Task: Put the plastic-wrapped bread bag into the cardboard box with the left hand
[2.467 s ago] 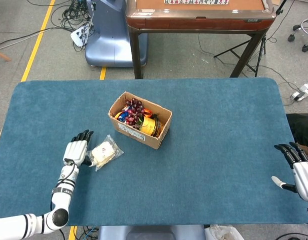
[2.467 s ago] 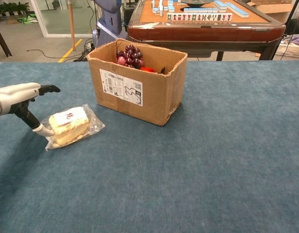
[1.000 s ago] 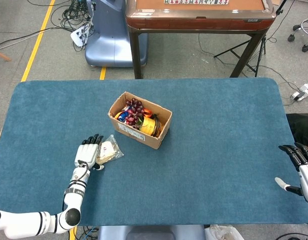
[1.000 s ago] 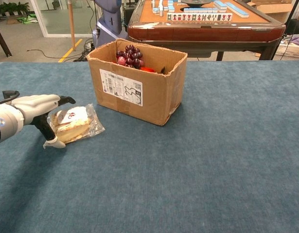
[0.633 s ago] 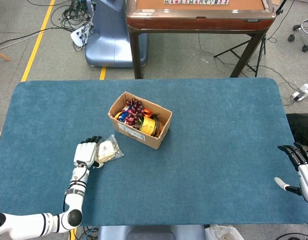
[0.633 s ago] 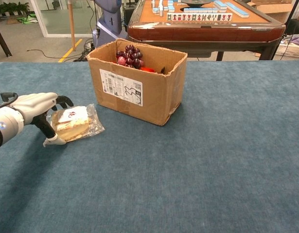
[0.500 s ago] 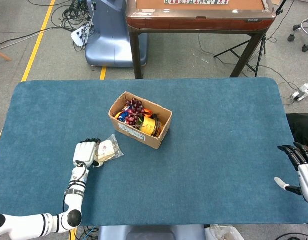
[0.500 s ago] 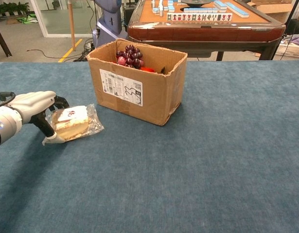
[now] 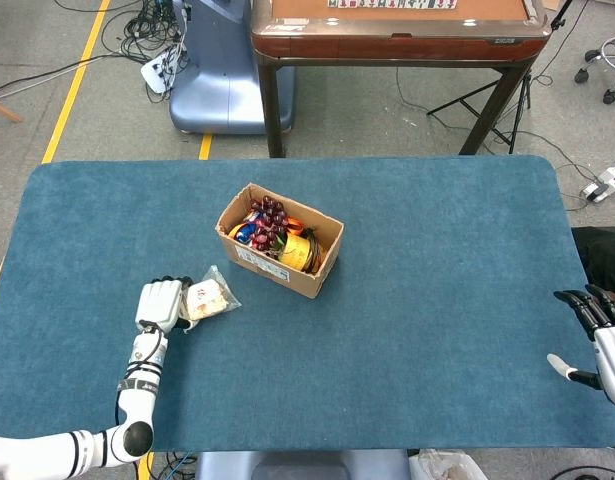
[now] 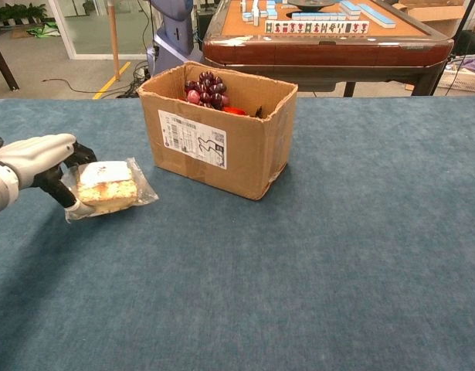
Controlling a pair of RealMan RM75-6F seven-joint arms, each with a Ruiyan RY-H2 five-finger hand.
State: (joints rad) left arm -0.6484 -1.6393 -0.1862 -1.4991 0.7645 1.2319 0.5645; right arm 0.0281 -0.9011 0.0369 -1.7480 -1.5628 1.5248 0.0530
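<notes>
Since the earlier pictures the left hand [image 10: 42, 158] has closed around the bread bag [image 10: 106, 188] and pulled it a little toward the left side of the frame, and in the chest view the bag now seems slightly raised at its hand end, though I cannot tell for sure whether it is fully off the surface.

The blue desk [image 9: 437, 300] fills most of the head view. Left of its centre stands the cardboard box [image 9: 279, 240], open at the top, with a printed label on the side that faces the chest camera. Inside it a bunch of dark grapes [image 10: 205, 86] rises above the rim, next to some orange and yellow items that I cannot identify.

The bread bag [image 9: 205, 298] is outside the box, near its lower left corner in the head view and apart from it. It is clear plastic around a pale block of bread with a white label on top. The left hand [image 9: 159, 304] grips its left end, with the fingers curled over the top and the thumb underneath.

The right hand [image 9: 602, 335] is at the lower right edge of the head view, fingers apart and holding nothing.
</notes>
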